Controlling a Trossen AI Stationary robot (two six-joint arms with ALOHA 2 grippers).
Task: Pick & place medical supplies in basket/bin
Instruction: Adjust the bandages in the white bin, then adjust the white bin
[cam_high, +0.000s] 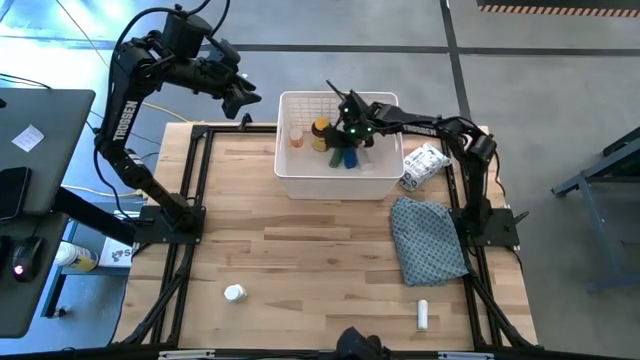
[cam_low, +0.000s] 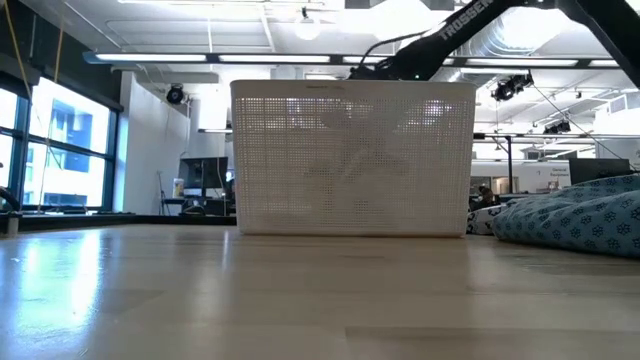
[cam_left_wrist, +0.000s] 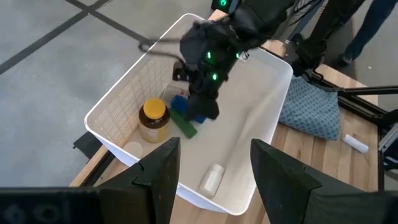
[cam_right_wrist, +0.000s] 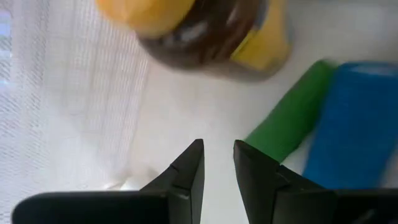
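The white bin (cam_high: 338, 186) stands at the table's far middle. Inside it are an amber bottle with a yellow cap (cam_left_wrist: 153, 119), a green oblong piece (cam_right_wrist: 292, 118), a blue piece (cam_right_wrist: 348, 124) and a white pill bottle (cam_left_wrist: 212, 177). My right gripper (cam_right_wrist: 219, 149) reaches down into the bin (cam_high: 346, 140), just short of the amber bottle and the green piece. Its fingers stand a narrow gap apart with nothing between them. My left gripper (cam_left_wrist: 214, 152) is open and hangs high over the table's far left corner (cam_high: 245, 100), looking down into the bin.
A crinkly white packet (cam_high: 422, 165) lies right of the bin. The blue-grey patterned cloth (cam_high: 428, 240) lies nearer, on the right. A white pill bottle (cam_high: 234, 293) and a white tube (cam_high: 422, 315) lie by the near edge, with bare wood between them.
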